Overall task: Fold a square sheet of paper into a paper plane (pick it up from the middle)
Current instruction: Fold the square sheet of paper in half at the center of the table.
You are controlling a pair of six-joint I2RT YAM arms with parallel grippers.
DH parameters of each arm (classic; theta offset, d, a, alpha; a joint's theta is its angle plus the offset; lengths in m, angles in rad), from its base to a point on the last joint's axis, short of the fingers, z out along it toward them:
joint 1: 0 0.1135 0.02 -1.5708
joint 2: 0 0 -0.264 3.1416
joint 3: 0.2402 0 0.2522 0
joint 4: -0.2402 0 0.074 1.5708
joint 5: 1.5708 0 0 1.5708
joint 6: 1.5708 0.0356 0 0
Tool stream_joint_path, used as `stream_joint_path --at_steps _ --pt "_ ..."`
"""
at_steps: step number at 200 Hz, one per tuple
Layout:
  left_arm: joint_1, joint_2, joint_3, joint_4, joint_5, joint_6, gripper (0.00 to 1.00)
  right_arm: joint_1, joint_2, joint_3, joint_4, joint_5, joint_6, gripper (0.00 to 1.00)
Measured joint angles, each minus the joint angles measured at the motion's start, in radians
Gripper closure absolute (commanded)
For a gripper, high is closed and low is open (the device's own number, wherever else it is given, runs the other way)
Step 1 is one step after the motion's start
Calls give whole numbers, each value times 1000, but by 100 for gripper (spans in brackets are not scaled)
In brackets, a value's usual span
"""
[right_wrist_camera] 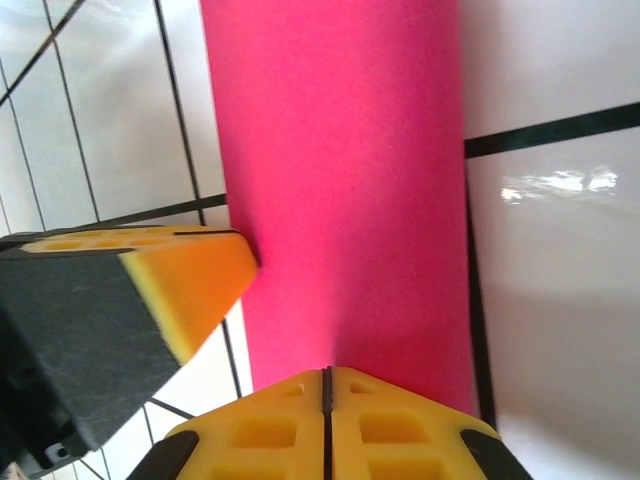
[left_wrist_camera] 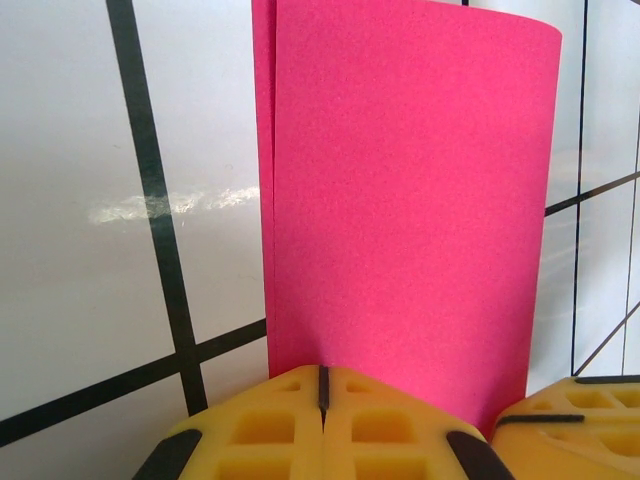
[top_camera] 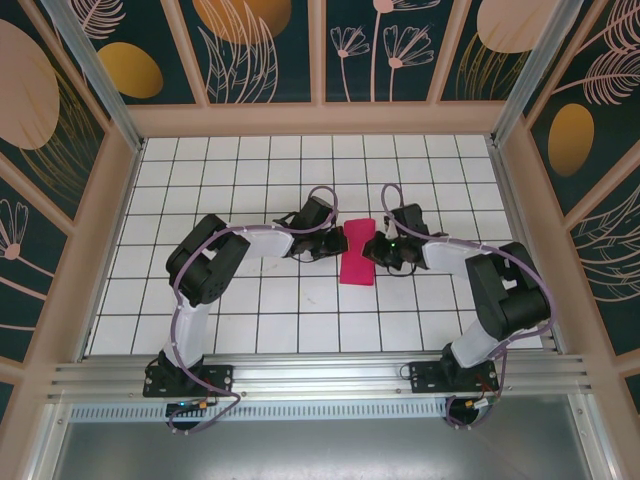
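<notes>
Left claw shut, right claw slightly open, the left gripper (left_wrist_camera: pixel 322 378) and right gripper (right_wrist_camera: pixel 326 378) bore on opposite edges of the square sheet of paper (top_camera: pixel 357 250), doubled into a strip at centre frame, seemingly to pin its fold against the tiled table (top_camera: pixel 200 320).

A white tiled surface (top_camera: pixel 250 330) with black grid lines and glossy patches of glare is boxed in by a pale beige frame (top_camera: pixel 320 118) and dark teal wall panels (top_camera: pixel 260 50) printed with peach leaves, flowers and orange ovals at 9, 12 and 3 o'clock, with a metal rail (top_camera: pixel 320 372) along 6 o'clock.
</notes>
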Motion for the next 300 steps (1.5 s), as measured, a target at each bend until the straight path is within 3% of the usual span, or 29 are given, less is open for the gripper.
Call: stream_joint_path --at_steps 97,165,258,300 --pt "0 3 3 -2 0 3 100 -28 31 -80 107 -42 -6 87" --pt "0 3 4 -2 0 3 100 -37 -108 -131 111 -92 -1 86" --pt "0 5 9 -7 1 6 100 -40 -64 -200 128 -113 0 86" --pt "0 5 12 -12 0 7 100 -40 -139 -211 111 -130 -1 86"
